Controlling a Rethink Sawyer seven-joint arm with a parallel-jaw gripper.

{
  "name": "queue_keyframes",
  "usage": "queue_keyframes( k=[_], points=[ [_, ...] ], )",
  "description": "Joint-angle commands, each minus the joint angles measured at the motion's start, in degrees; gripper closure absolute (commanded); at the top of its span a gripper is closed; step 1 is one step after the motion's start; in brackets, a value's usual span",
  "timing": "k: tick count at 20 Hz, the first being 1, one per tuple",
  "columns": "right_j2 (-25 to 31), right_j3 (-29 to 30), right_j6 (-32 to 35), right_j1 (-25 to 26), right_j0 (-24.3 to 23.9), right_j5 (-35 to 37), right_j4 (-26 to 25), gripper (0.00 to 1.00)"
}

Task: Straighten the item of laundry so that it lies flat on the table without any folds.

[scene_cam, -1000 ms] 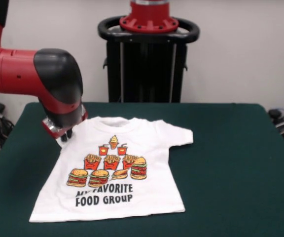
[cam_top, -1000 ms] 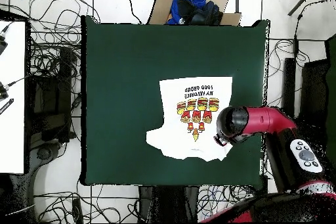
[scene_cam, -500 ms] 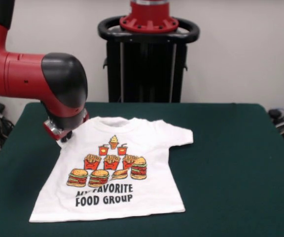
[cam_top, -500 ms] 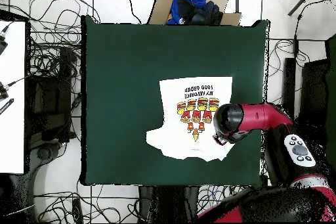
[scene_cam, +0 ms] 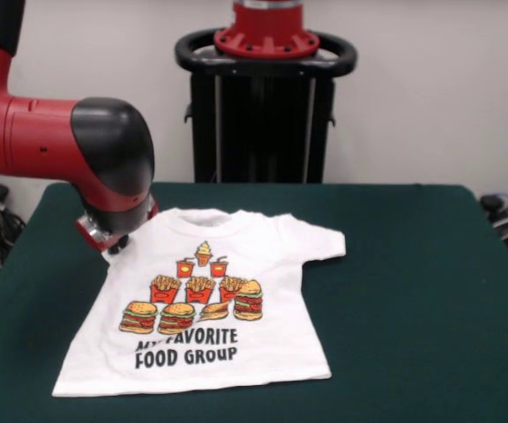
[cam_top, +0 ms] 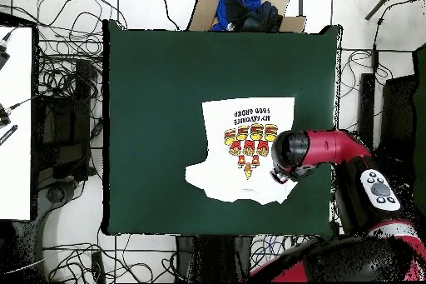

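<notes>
The dark green table [scene_cam: 430, 291] takes up most of the front view and appears in the overhead view [cam_top: 158, 114] as a large rectangle bordered by a pale floor strewn with cables [cam_top: 62, 72]. Behind its far edge in the front view the black pedestal [scene_cam: 265, 115] is seen, topped by a red collar. The red and black arm [scene_cam: 60, 150] enters from the left side of the front view, its rounded black end hanging over the shirt's sleeve area; from above the same arm [cam_top: 320, 151] is seen reaching in from the right. The white T-shirt [scene_cam: 205, 304] is spread on the table with its collar toward the pedestal and its hem toward the camera, the burger-and-fries print and black lettering facing up; in the overhead view the T-shirt [cam_top: 245, 147] is placed right of the table's centre, nearer the robot's edge. One short sleeve is laid out flat at the right in the front view, while the opposite sleeve is hidden under the arm. The gripper [scene_cam: 113, 242] is seen only as dark tips at the shirt's shoulder, and it cannot be told whether they are spread or closed. Beyond the table's top edge in the overhead view a cardboard box [cam_top: 250, 2] with blue and dark cloth is found.
</notes>
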Motion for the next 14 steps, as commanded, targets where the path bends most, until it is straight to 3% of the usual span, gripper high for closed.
queue_keyframes(
  k=[1, 14],
  points=[
    [1.1, -5.67, -6.38, 6.97, -1.17, -5.22, -3.4, 1.0],
    [-0.41, -7.15, -6.72, 6.28, -0.63, -5.17, -6.3, 1.0]
  ],
)
